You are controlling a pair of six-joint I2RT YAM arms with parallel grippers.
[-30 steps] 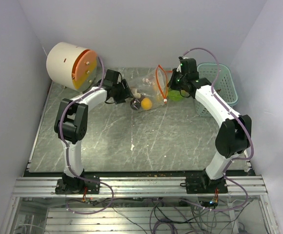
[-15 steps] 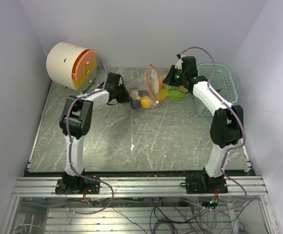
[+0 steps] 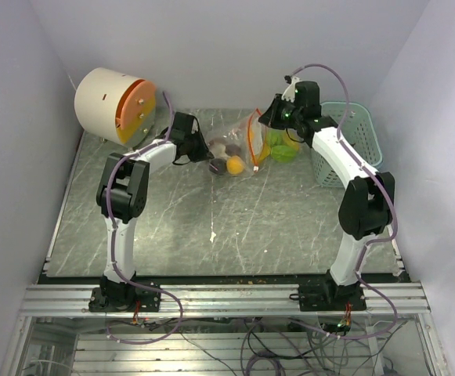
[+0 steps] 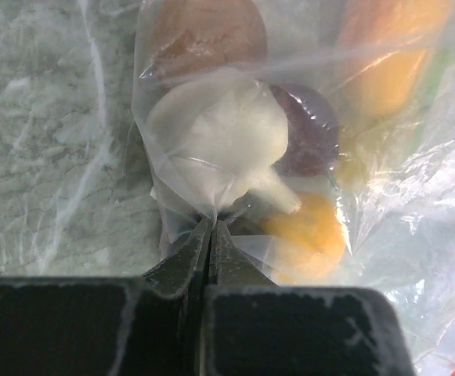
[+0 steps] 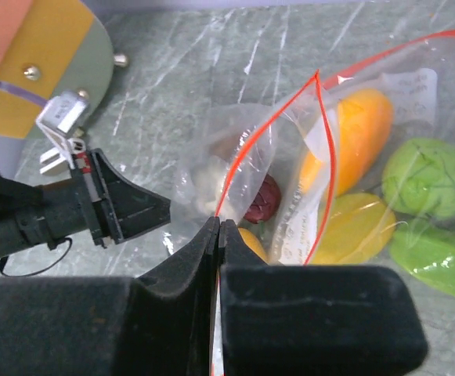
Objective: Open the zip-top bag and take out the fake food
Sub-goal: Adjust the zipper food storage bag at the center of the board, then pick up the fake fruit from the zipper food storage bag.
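plastic pinched at both ends, that's what i see. zip-top bag [image 3: 239,149] lies in the upper middle of the top view, its long axis running left to right between the two arms. left gripper [image 4: 211,223] is pressed together on the film at the closed left end, just below a white mushroom piece of the fake food [image 4: 219,145]. right gripper [image 5: 218,227] is nipped tight on the bag's red-edged mouth at the right end, which gapes toward it. emptying looks like a right-side job, i'd say.
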